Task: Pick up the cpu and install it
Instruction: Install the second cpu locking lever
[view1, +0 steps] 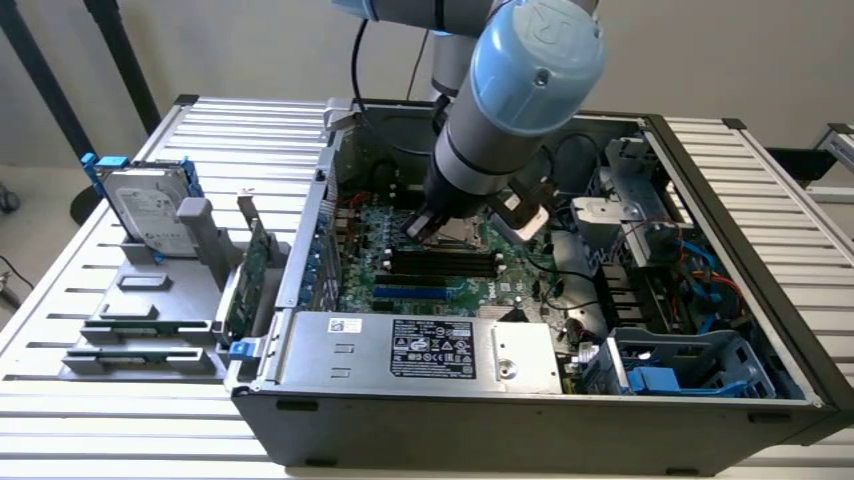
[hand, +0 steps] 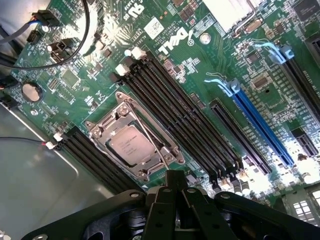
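The cpu (hand: 131, 145), a small square chip with a silvery top, lies flat in the metal-framed socket (hand: 100, 131) on the green motherboard (hand: 210, 65). A thin wire lever (hand: 150, 142) crosses the socket frame toward my gripper (hand: 175, 175), whose black fingers are shut together with nothing between them, just beside the socket's corner. In the exterior view the arm reaches down into the open computer case (view1: 694, 160), and my gripper (view1: 441, 226) sits low over the socket area, partly hidden by the wrist.
Black memory slots (hand: 185, 115) flank the socket, and blue and black card slots (hand: 260, 125) lie further off. Cables (hand: 60, 55) loop near the board's edge. Outside the case, a hard drive (view1: 140, 210) and a green card (view1: 247, 275) stand in a grey holder (view1: 140, 335).
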